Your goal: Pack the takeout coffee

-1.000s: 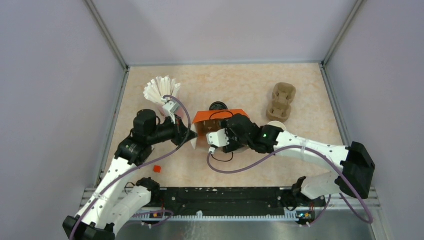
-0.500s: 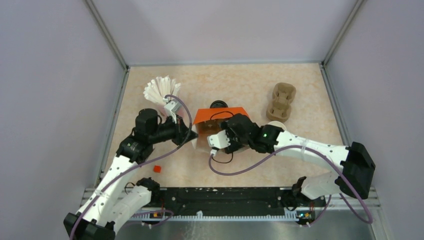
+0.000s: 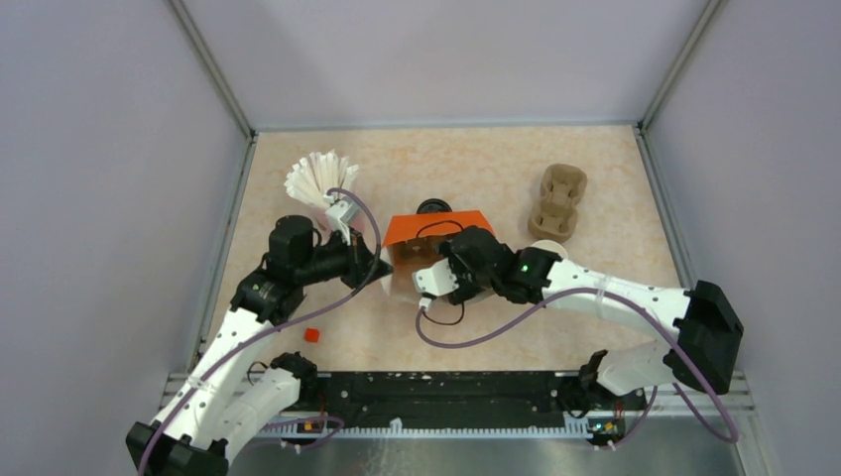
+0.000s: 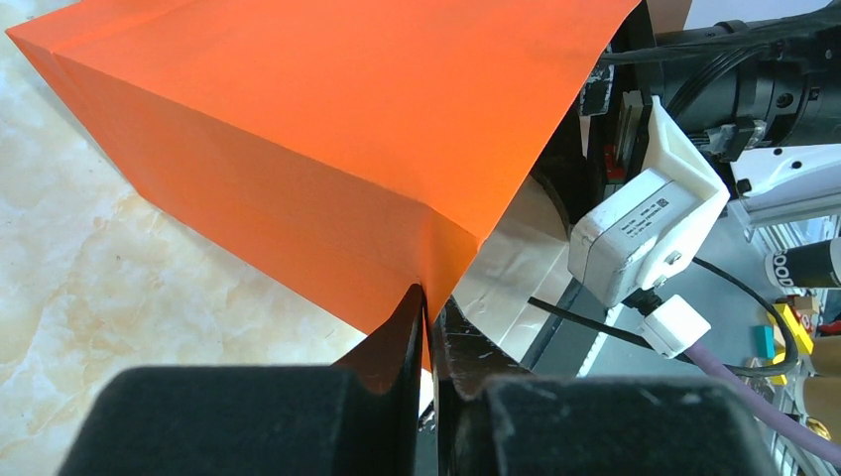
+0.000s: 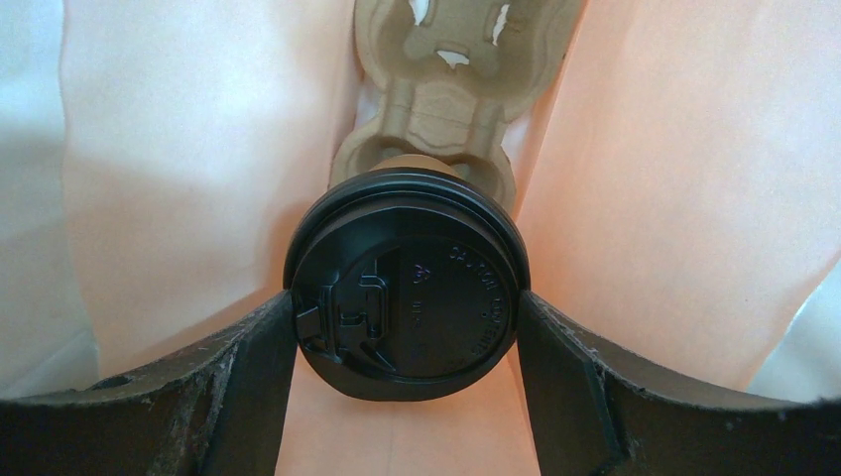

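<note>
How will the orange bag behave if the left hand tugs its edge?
Probably floppy: the orange bag is thin, creased paper, pinched at its edge by the left hand. Likely light, so it may slide or crumple.

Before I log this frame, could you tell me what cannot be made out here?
Top external: the takeout coffee is hidden by the right arm and orange bag.
Right wrist: the cup's body is hidden behind its lid.
Left wrist: the bag's inside is hidden by its orange wall.
</note>
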